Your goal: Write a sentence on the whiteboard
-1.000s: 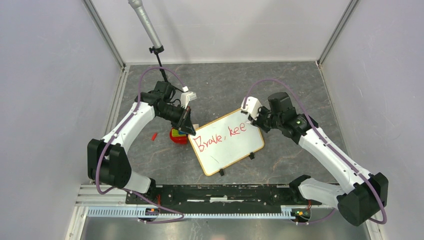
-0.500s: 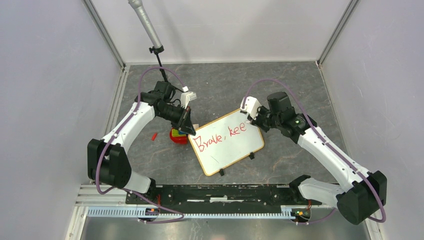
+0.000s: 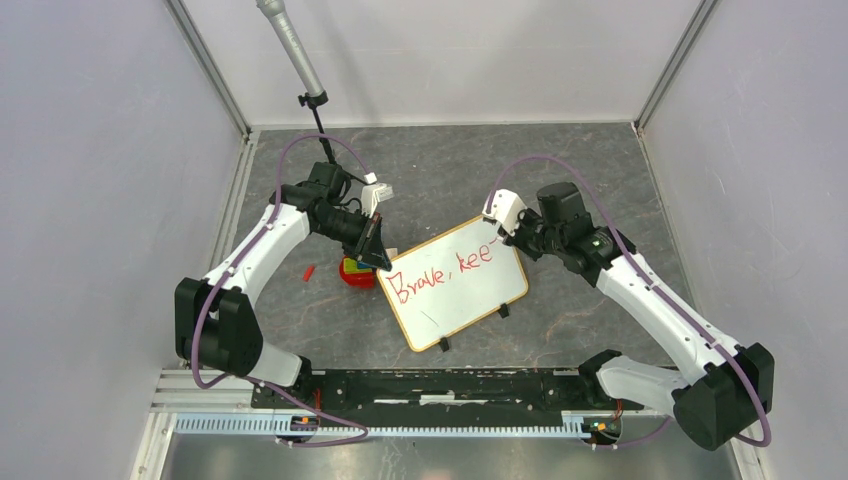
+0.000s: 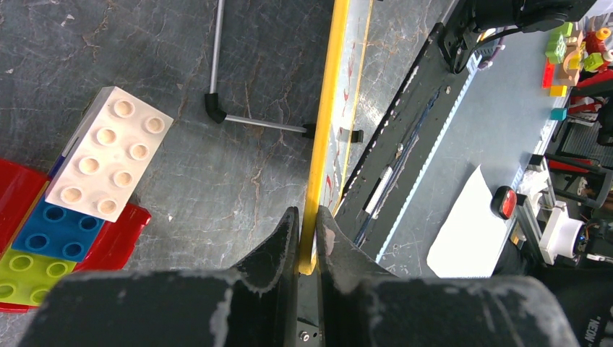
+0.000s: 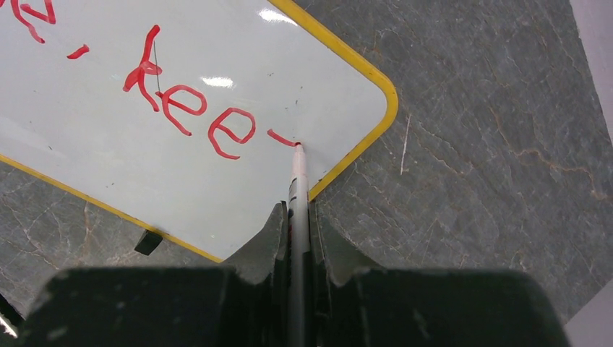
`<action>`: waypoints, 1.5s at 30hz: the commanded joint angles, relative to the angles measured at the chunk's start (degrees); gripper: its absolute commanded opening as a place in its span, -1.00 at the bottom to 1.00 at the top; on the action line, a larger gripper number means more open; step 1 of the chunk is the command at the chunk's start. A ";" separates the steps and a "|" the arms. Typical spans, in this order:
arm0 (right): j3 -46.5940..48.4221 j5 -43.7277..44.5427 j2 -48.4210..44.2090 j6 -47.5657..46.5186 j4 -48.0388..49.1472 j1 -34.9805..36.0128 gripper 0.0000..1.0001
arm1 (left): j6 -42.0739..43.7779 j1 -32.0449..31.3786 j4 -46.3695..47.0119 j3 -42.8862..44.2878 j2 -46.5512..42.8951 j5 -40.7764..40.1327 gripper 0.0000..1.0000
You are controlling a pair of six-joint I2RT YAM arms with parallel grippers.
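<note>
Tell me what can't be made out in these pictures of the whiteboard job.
- Right wrist: the sentence is cut off by the top left edge.
- Left wrist: the whiteboard shows edge-on, so its lettering is unreadable.
- Top external: the marker tip is lost beneath the right hand.

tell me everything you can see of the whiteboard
The whiteboard is a white rectangle with rounded corners, a thin yellow-orange frame and small black clip feet on its near edge. It sits turned diagonally on the grey table. Across its top, red lettering reads "Brave, kee", followed by one more short stroke. The left pincer is shut on its left frame edge. The marker in the right pincer touches its surface near the right corner.
</note>
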 commanded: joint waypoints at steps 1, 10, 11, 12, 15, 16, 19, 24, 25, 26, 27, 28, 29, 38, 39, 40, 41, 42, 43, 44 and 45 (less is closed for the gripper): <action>0.61 0.44 -0.69 0.16 3.49 -0.46 -1.00 | -0.11 -0.02 0.49 -0.12 -0.33 -1.50 -0.95; -0.76 -0.66 -1.04 -0.24 2.56 -0.46 -1.00 | 0.03 -0.02 0.44 -0.06 -0.09 -1.58 -0.95; -1.27 -0.79 -1.20 -0.25 2.36 -0.46 -1.00 | 0.04 -0.01 0.48 -0.03 -0.10 -1.58 -0.95; -1.72 -0.91 -1.32 -0.35 2.06 -0.46 -1.00 | 0.04 -0.06 0.49 -0.03 -0.08 -1.57 -0.95; -3.21 -1.24 -1.85 -0.31 1.50 -0.46 -1.00 | 0.02 -0.01 0.49 -0.03 -0.13 -1.58 -0.95; -3.76 -1.30 -2.05 -0.35 1.32 -0.46 -1.00 | 0.04 0.00 0.49 -0.01 -0.08 -1.57 -0.95; -5.26 -1.61 -2.71 -0.41 0.70 -0.43 -1.00 | -0.02 -0.02 0.49 0.06 -0.07 -1.57 -0.95; -6.81 -3.61 -3.46 -0.27 -0.53 -0.46 -1.00 | 0.05 -0.03 0.49 0.06 0.00 -1.50 -0.95; -6.82 -4.20 -3.42 -0.14 -0.75 -0.48 -1.00 | 0.03 -0.04 0.49 0.14 -0.03 -1.49 -0.95; -6.75 -5.22 -3.30 -0.18 -0.98 -0.42 -1.00 | 0.04 -0.08 0.42 0.15 0.01 -1.48 -0.95; -6.45 -6.18 -3.08 -0.04 -1.21 -0.37 -1.00 | -0.03 -0.02 0.48 0.15 -0.02 -1.41 -0.95; -6.04 -7.45 -2.90 0.19 -1.32 -0.37 -1.00 | -0.05 -0.07 0.49 0.06 -0.03 -1.41 -0.95; -5.53 -8.72 -2.63 0.32 -1.53 -0.37 -1.00 | -0.08 -0.09 0.49 0.06 0.03 -1.41 -0.95; 0.71 -12.60 -2.89 2.09 -1.98 -1.40 -1.00 | -0.11 -0.09 0.49 -0.11 -0.42 -1.28 -0.95; 0.82 -11.86 -3.07 2.23 -1.60 -1.79 -1.00 | -0.12 -0.09 0.49 -0.12 -0.46 -1.19 -0.95; 0.84 -10.57 -3.33 2.20 -1.21 -2.34 -1.00 | -0.08 -0.06 0.49 -0.12 -0.48 -1.19 -0.95; 0.91 -8.98 -3.38 2.11 -0.90 -2.64 -1.00 | -0.08 -0.09 0.48 -0.12 -0.44 -1.23 -0.95; 1.04 -7.27 -3.34 1.96 -0.67 -2.88 -1.00 | -0.08 -0.10 0.49 -0.06 -0.42 -1.17 -0.95; 1.12 -5.80 -3.37 1.77 -0.56 -3.13 -1.00 | -0.09 -0.10 0.49 -0.04 -0.45 -1.14 -0.95; 1.18 -4.49 -3.26 1.52 -0.47 -3.25 -1.00 | -0.04 -0.08 0.49 -0.03 -0.41 -1.15 -0.95; 1.10 -3.71 -3.38 1.28 -0.32 -3.27 -1.00 | 0.02 -0.09 0.49 -0.03 -0.40 -1.14 -0.95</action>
